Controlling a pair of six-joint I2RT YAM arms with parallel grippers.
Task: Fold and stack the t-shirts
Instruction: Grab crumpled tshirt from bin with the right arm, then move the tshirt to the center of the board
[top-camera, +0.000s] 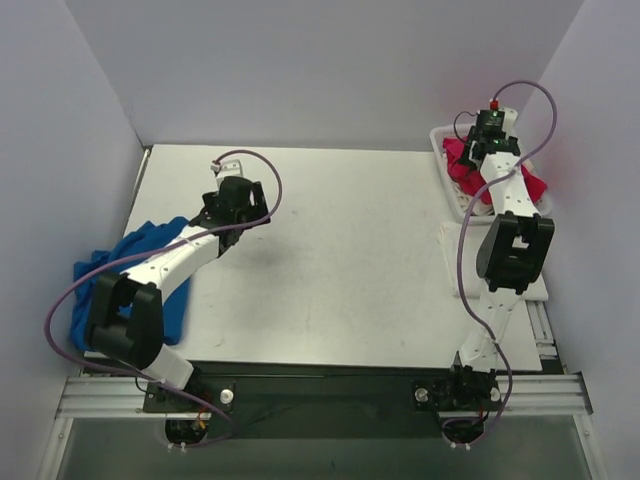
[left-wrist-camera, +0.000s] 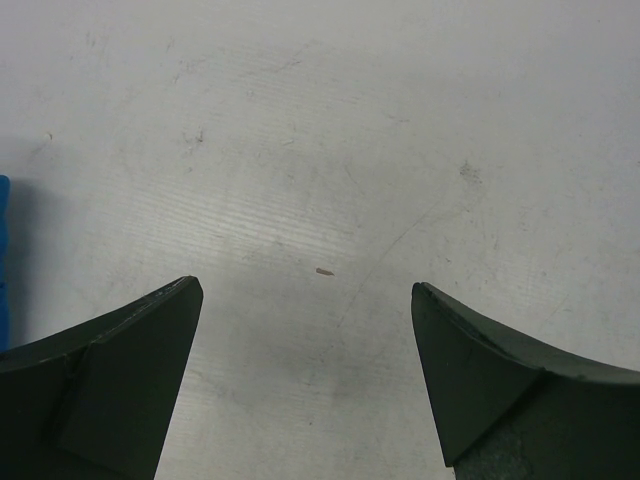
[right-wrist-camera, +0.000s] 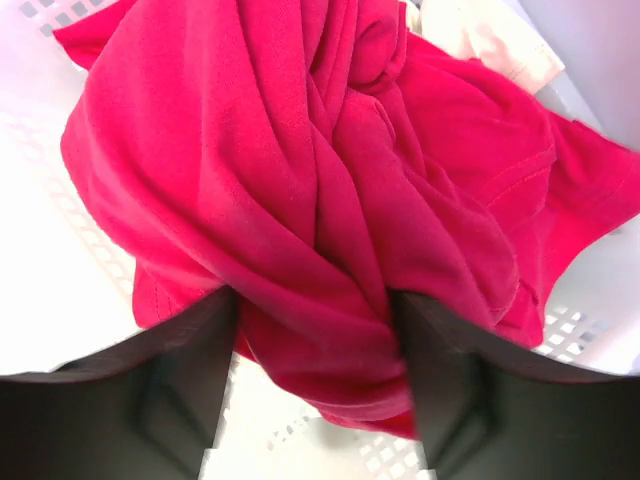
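Over the left part of the flat white table (top-camera: 340, 270), the left gripper (top-camera: 232, 203) hangs low with its jaws released and spread wide; nothing lies between them and they touch nothing; a crumpled blue cloth (top-camera: 105, 275) lies just beside that arm, draped at the table's left edge; at the far right, the right gripper (right-wrist-camera: 310, 300) reaches down into the white plastic lattice basket (right-wrist-camera: 585, 335); its black fingers (right-wrist-camera: 170, 390) stand partly apart on either side of a thick bunched fold of the bright pinkish-red cloth t-shirt (right-wrist-camera: 300, 170); the cloth fills the gap and touches both; whether they squeeze it I cannot tell; the shirt lies crumpled in deep creases inside the basket; a white cloth (right-wrist-camera: 495, 45) shows behind it.
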